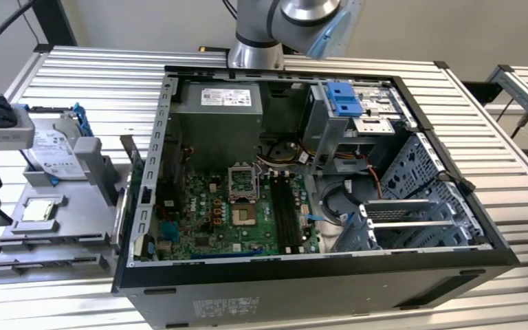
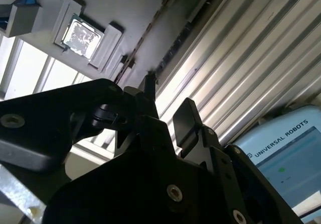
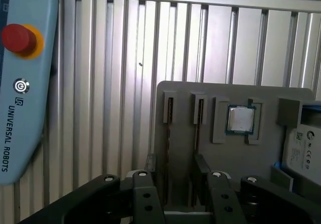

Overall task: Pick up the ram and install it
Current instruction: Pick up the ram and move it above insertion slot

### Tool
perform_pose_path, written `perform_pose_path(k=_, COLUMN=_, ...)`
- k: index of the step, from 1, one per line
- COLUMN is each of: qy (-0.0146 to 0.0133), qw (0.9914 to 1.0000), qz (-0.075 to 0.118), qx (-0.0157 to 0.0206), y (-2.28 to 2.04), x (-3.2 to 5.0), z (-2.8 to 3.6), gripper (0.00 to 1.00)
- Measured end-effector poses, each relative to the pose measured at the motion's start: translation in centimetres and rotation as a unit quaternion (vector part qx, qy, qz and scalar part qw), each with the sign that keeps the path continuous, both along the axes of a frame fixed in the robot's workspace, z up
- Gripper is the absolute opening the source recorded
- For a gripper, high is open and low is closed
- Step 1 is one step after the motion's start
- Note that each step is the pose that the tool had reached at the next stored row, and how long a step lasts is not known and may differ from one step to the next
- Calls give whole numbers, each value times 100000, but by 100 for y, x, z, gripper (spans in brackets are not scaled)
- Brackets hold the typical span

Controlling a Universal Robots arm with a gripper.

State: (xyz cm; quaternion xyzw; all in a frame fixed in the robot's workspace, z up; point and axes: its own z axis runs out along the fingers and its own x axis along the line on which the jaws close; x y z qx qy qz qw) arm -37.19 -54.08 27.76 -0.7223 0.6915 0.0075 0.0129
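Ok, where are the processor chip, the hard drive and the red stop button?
processor chip (image 3: pixel 241 119), first wrist view, middle of its metal lid.
hard drive (image 3: pixel 302 151), first wrist view, its pale label.
red stop button (image 3: pixel 16 37), first wrist view, its cap.

The gripper (image 2: pixel 168 101) is matte black: two flat, narrow fingers (image 2: pixel 186 117) on hinged link bars (image 2: pixel 45 128), with bright socket-head screws (image 2: pixel 174 192) sunk in the blocky body behind them. Further back, the arm's silver-grey tubular joint (image 1: pixel 302 12) wears a pale blue cap (image 1: pixel 330 31).
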Motion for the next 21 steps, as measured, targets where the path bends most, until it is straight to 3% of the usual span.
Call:
perform_pose_path(k=6, qy=-3, qw=100000, qz=-202, qx=-6, y=0, x=25, z=-108, gripper=100)
perform_pose_path(k=10, qy=3, qw=99988, qz=-1565, qx=-56, y=2, x=29, z=-168, gripper=100)
perform_pose_path(k=21, qy=-10, qw=99981, qz=-1580, qx=-1182, y=24, x=30, z=-356, gripper=100)
